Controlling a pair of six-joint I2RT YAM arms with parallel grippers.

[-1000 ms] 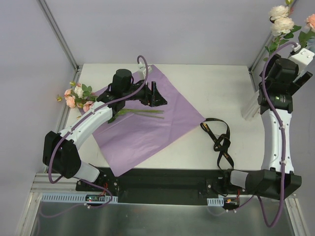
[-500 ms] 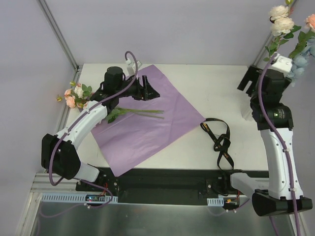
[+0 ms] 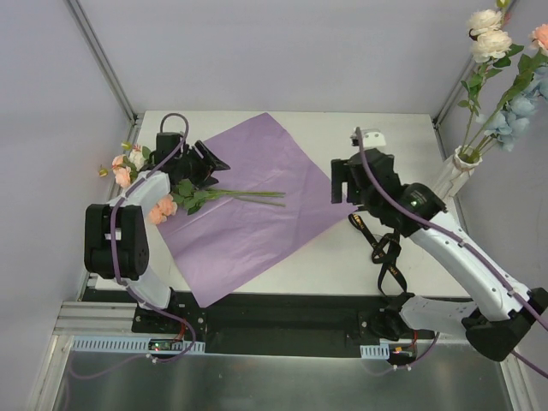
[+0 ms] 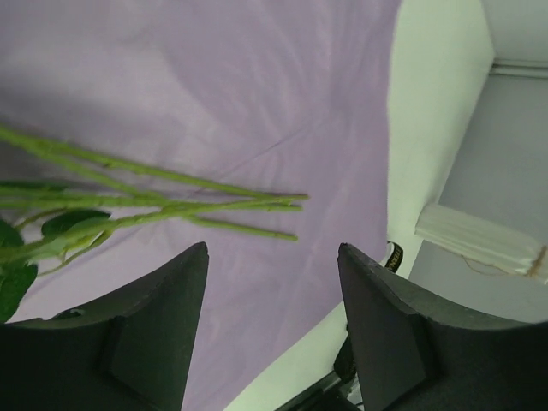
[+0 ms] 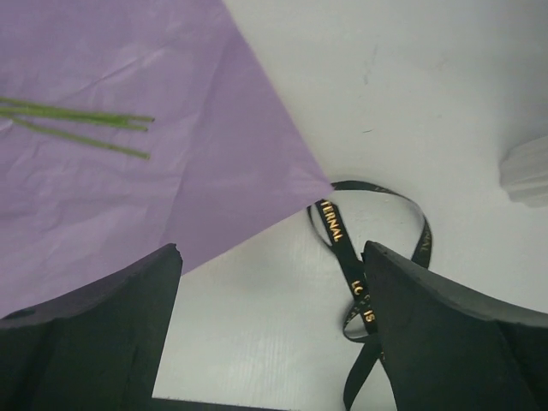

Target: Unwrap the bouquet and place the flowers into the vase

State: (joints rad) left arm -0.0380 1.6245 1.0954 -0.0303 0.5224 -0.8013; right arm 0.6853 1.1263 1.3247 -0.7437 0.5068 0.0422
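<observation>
The left gripper [image 4: 272,250] stands with jaws apart and nothing between them. Since a second ago it has drawn back from the middle of the flat pink-purple paper sheet [image 3: 257,231] to its 9 o'clock edge, beside the peach-pink rose heads [image 3: 127,174]. Their long green stems [image 3: 248,197] lie across the sheet, unmoved. The right gripper [image 5: 272,249], jaws wide and empty, has left the 2 o'clock corner. It now hangs over the white table [image 3: 402,137] near centre, above the sheet's 3 o'clock corner and the looped black ribbon [image 3: 383,242]. The tall cream-white ribbed vase [image 3: 456,174], earlier screened by that arm, stands at 3 o'clock holding cream, pale blue and peach flowers [image 3: 490,41].
</observation>
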